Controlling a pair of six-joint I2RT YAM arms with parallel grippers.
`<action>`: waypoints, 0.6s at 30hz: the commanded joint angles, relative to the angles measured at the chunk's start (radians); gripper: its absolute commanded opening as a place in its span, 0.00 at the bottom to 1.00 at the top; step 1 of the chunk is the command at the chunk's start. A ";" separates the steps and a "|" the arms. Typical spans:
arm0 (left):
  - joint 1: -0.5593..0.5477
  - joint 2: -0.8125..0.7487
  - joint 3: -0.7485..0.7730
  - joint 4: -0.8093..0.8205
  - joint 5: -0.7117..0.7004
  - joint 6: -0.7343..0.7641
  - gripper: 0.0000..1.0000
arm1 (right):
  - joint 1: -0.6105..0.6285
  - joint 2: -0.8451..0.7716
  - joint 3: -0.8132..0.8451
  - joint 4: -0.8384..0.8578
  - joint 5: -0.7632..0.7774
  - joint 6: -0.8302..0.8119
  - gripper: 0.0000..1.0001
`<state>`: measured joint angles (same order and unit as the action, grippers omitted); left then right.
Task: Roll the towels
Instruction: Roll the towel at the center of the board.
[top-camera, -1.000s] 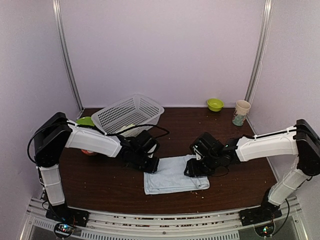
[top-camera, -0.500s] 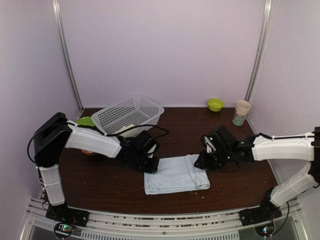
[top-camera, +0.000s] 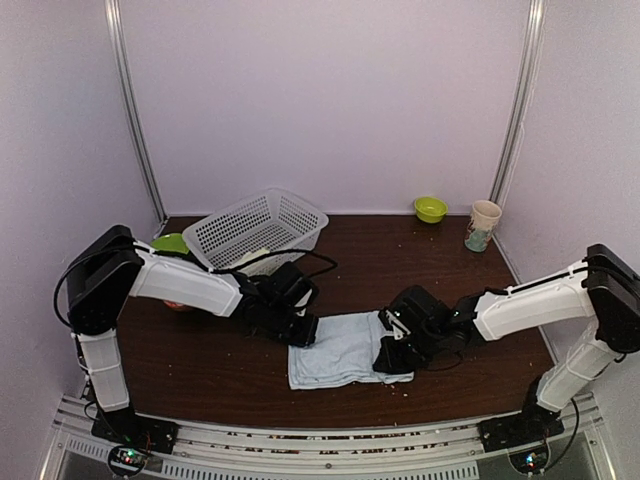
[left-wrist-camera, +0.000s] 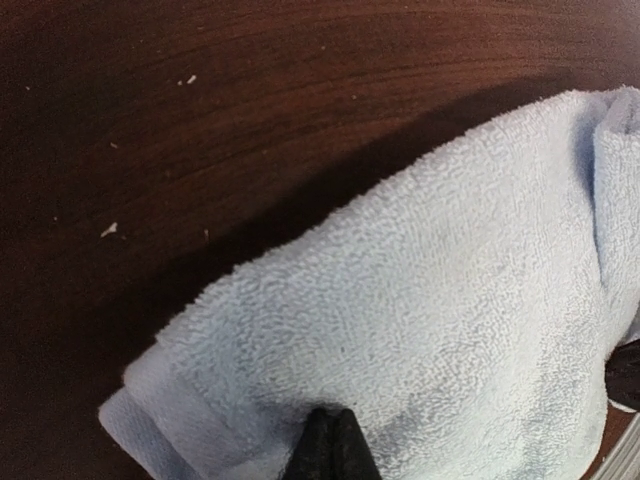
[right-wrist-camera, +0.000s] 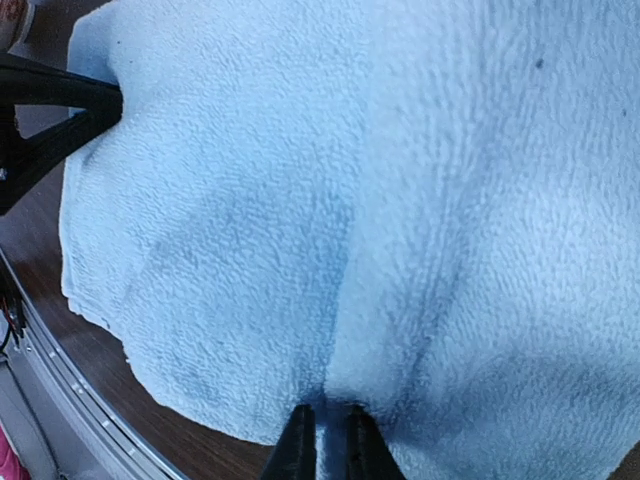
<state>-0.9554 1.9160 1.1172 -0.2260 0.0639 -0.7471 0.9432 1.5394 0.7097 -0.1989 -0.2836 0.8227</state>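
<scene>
Top external view is showing the blue towel (top-camera: 340, 352) lying at the middle of the tabletop (top-camera: 200, 370), with the basket (top-camera: 262, 228) well apart at its 11 o'clock. My left fingers (left-wrist-camera: 322, 452) are pressing together, pinching the towel's 10 o'clock corner. My right fingers (right-wrist-camera: 298, 448) are a little apart at a raised fold of it near its 3 o'clock edge, a sliver of cloth between them.

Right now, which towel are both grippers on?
The pale blue towel, spread on the table between the arms; the yellowish one sits at the white basket, untouched.
</scene>
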 joint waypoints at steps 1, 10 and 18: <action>-0.029 0.030 -0.063 -0.102 0.030 -0.025 0.00 | 0.005 -0.032 0.020 -0.026 0.018 -0.001 0.23; -0.031 -0.050 -0.053 -0.194 -0.014 0.003 0.01 | -0.112 -0.295 0.002 -0.170 0.115 -0.074 0.46; -0.036 -0.166 0.107 -0.363 -0.018 0.070 0.44 | -0.121 -0.408 -0.146 -0.124 0.182 -0.036 0.43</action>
<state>-0.9863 1.8130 1.1278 -0.4770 0.0444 -0.7139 0.8223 1.1774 0.6418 -0.3248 -0.1734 0.7601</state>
